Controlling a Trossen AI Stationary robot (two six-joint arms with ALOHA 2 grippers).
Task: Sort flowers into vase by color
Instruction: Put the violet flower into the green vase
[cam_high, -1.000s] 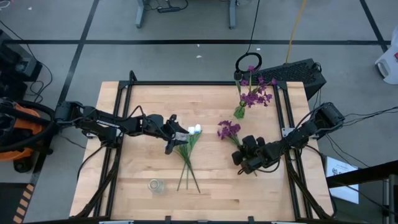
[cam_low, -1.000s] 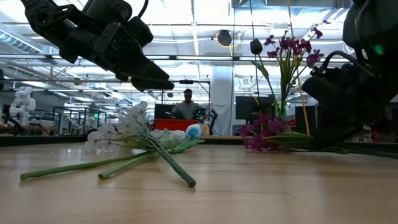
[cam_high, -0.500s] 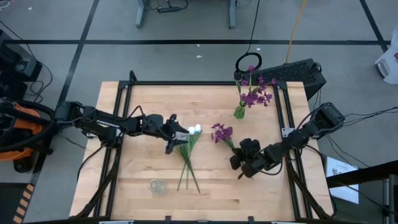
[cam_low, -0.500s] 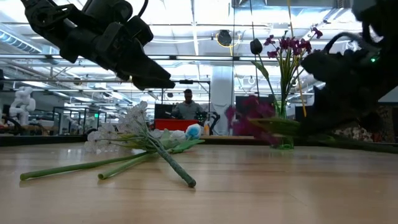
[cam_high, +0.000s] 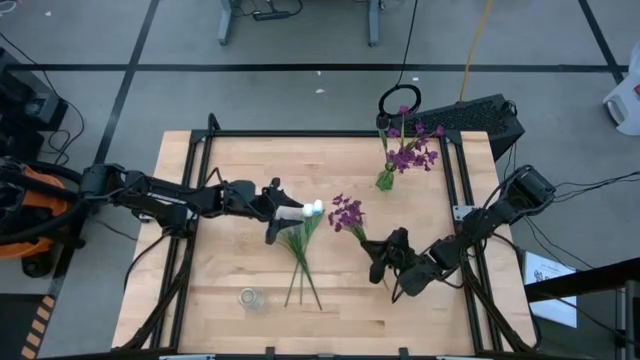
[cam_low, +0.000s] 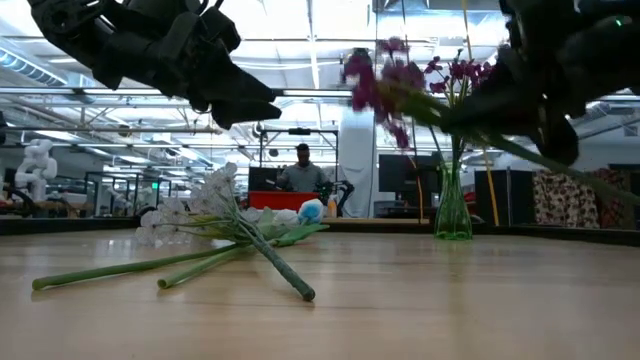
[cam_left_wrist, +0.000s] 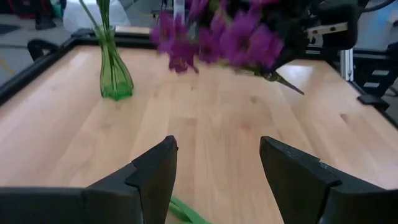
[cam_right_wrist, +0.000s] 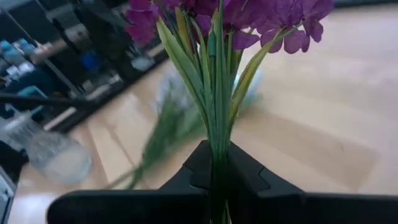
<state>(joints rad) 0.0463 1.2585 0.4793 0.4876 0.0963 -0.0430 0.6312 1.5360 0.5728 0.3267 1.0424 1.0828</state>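
Observation:
My right gripper (cam_high: 380, 253) is shut on a purple flower, whose blossom cluster (cam_high: 347, 213) is raised above the table's middle and shows high in the low view (cam_low: 385, 78). My left gripper (cam_high: 274, 213) hovers open above the white flowers (cam_high: 300, 252), which lie flat on the table with their white buds (cam_high: 313, 208) toward the far side. A green vase (cam_high: 385, 180) with purple flowers (cam_high: 410, 152) stands upright at the far right. A clear glass vase (cam_high: 250, 298) stands near the near edge. My right gripper pinches the purple flower's green stem (cam_right_wrist: 217, 146) between its two fingers, just below the long leaves. The blossom end sticks out ahead of the fingertips, toward the table's left. The flower is lifted clear and tilted, blossom higher; the stem's lower end (cam_low: 610, 190) trails down behind.
Black frame rails (cam_high: 455, 190) run along the table's left, right and far sides. Bare wood lies between the white flowers and the green vase (cam_left_wrist: 115, 78). A person (cam_low: 303, 172) sits in the room far behind the table.
My right gripper has risen and moved toward the table's left and near side, staying shut on the stem. The purple flower, which lay on the table, is now lifted clear, its blossom carried up and leftward. The left gripper has risen slightly, and the white flowers have kept still.

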